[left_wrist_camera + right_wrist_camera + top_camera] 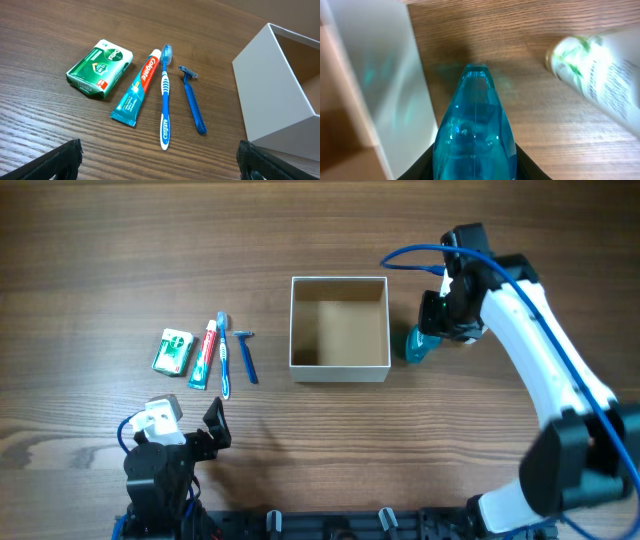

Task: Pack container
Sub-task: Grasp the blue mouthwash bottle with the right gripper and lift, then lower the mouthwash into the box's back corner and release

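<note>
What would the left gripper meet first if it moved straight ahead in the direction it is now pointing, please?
Most likely the toothbrush: its handle end lies nearest, roughly centred ahead of the open left gripper, with the toothpaste and razor either side. Its height is unclear, so it might pass over.

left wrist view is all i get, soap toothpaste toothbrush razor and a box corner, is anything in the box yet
Observer: No. From overhead, the container holds nothing; only its brown inside shows.
Operator: where's the other arm
Observer: The right gripper is just outside the container's right wall, shut on a blue bottle.
Operator: anything else on that side
Observer: Yes. The right wrist view shows a white bottle with green print near the blue one.
</note>
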Controlling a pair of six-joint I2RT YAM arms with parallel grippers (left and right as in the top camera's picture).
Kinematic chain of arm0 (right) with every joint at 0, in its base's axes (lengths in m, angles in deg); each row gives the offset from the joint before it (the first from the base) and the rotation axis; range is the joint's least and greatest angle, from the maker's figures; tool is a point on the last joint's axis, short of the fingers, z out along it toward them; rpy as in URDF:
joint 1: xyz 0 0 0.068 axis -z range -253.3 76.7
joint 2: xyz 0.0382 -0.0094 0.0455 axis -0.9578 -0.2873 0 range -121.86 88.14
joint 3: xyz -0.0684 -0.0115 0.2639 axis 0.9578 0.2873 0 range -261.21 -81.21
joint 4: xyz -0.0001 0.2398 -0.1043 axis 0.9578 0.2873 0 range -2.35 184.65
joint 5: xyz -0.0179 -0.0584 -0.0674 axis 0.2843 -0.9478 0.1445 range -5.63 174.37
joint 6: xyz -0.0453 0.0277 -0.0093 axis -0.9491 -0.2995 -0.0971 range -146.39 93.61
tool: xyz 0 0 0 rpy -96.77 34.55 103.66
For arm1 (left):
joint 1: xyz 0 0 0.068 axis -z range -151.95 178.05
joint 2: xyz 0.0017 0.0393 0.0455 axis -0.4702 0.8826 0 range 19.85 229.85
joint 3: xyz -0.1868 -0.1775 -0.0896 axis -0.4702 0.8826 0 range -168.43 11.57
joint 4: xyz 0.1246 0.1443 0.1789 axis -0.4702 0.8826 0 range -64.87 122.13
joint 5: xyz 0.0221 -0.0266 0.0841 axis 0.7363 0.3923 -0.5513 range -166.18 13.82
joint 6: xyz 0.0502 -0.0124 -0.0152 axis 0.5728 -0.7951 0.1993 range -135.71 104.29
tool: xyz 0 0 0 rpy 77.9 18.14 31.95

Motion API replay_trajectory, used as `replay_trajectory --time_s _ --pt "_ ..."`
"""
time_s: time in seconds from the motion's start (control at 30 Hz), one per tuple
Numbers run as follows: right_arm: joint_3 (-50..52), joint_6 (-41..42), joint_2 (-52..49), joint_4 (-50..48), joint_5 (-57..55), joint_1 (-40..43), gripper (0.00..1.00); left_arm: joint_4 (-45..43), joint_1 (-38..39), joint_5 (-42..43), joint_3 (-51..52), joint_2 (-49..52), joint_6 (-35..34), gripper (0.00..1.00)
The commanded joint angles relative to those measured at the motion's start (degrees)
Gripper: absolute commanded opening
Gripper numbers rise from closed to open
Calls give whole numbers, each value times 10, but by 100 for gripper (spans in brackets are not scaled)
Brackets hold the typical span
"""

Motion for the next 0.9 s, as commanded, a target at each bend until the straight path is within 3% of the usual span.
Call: replay_trajectory --time_s 0.0,0.17,0.3,0.63,0.83,0.87 --pt "-60 -5 108 27 -50 -52 10 2 2 11 10 -6 11 100" --pt "-94 3 182 36 -68 -170 4 2 2 11 10 -6 11 100" --pt "-94 35 157 9 -101 -220 4 2 2 11 10 -6 11 100" --pt "-94 35 -62 -59 -111 -191 5 2 2 11 10 -6 11 100" --pt "-94 45 -95 -82 -85 -147 6 2 2 11 10 -6 11 100" --pt "-94 39 -95 -89 -67 -142 13 2 2 11 10 -6 11 100"
